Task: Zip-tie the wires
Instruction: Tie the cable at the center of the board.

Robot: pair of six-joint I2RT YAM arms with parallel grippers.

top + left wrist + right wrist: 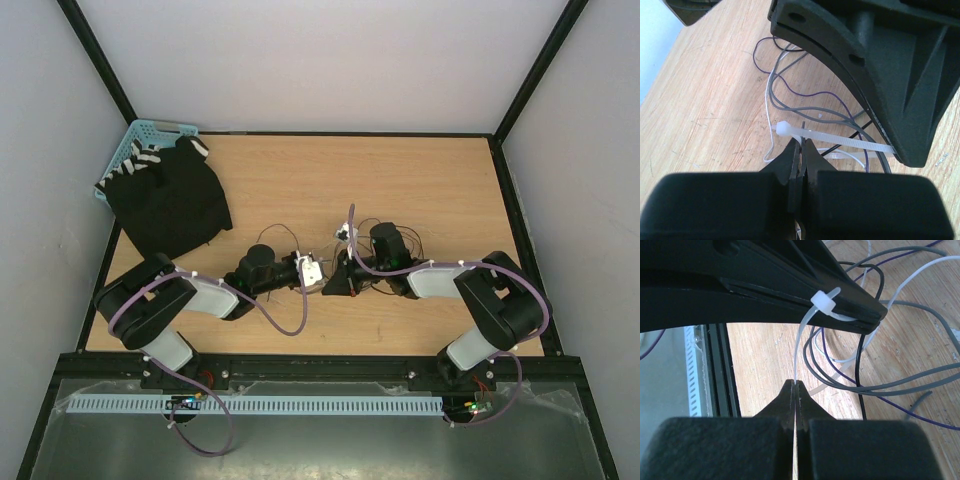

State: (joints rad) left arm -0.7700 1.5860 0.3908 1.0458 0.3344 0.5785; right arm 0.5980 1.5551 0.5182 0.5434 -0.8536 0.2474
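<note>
Table: light wood, white walls round it; I see both arms meeting at the zip tie.
Left gripper: closed, pinching the zip tie just beside its head.
Right gripper: closed on the zip tie's tail end.
Wires: loose grey, purple, white and black strands on the wood, under and beside the zip tie; can't tell if it loops them.

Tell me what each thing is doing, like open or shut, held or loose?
left gripper: shut, pinching the zip tie near its head.
right gripper: shut, pinching the zip tie's tail.
zip tie: held by both grippers.
wires: spread loose and curly on the table, not bundled.
black cloth: crumpled, hanging out of the blue basket.
</note>
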